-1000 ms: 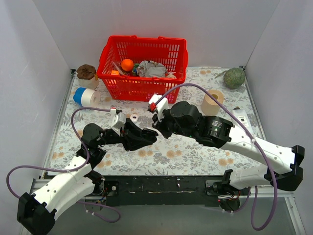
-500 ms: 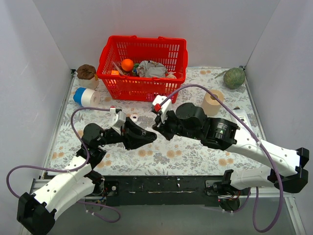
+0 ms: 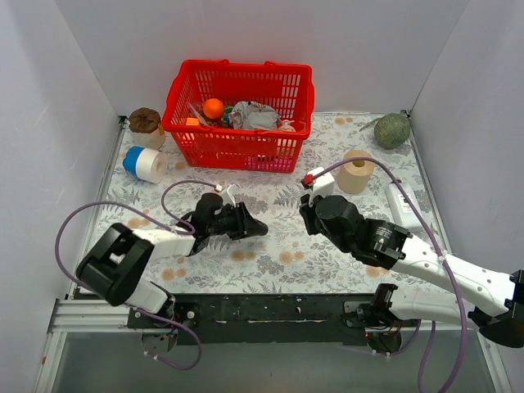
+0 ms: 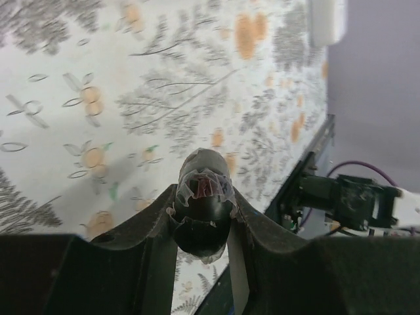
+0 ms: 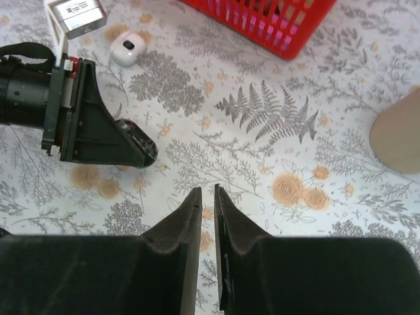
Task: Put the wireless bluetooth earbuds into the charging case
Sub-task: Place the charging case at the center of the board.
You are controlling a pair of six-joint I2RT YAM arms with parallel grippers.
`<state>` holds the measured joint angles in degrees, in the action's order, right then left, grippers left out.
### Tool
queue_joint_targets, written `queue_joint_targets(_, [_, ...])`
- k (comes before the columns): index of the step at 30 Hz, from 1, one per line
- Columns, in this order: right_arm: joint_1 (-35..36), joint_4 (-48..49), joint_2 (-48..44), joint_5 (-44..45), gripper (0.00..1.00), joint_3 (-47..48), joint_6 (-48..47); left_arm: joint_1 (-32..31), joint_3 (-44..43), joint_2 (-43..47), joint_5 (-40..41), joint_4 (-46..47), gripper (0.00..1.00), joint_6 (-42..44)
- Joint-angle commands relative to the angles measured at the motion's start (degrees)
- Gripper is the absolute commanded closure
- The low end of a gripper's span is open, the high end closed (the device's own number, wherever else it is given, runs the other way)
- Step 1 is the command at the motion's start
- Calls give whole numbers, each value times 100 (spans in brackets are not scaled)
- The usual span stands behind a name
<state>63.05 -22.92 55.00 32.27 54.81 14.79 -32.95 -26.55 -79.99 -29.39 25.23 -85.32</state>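
My left gripper (image 4: 203, 200) is shut on a small black rounded case (image 4: 202, 174) with clear tape on its top end. It holds the case low over the floral mat, left of centre in the top view (image 3: 248, 225). My right gripper (image 5: 207, 191) hovers to the right of it (image 3: 304, 219), apart from it, its fingers almost together with nothing seen between them. A small white rounded case or bud (image 5: 126, 49) lies on the mat beyond the left gripper (image 5: 131, 149). No black earbuds show.
A red basket (image 3: 237, 151) of odds and ends stands at the back. A blue-and-white tape roll (image 3: 146, 162) and a brown jar (image 3: 146, 121) are at the back left. A tan roll (image 3: 355, 170), a green ball (image 3: 392, 129) and a white device (image 3: 403, 206) are on the right.
My right gripper has pulled back to the right, away from the left gripper. The left arm has folded lower, its gripper still shut on the black case.
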Motion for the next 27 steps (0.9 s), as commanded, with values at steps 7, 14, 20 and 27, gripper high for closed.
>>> queue_joint_targets(7, [-21, 270, -438, -484, 80, -787, 745, -194, -1204, -1466, 1453, -765, 98, 130])
queue_joint_targets(14, [-29, 218, -605, -573, 79, -945, 815, -186, -1336, -1854, 1550, -1187, 54, 173])
queue_joint_targets(20, [-29, 60, -666, -564, 78, -893, 850, -46, -1353, -1372, 1716, -1968, 40, 305])
queue_joint_targets(27, [-29, 147, -807, -512, 76, -1077, 807, 315, -1204, 526, 2559, -3724, 2, 814])
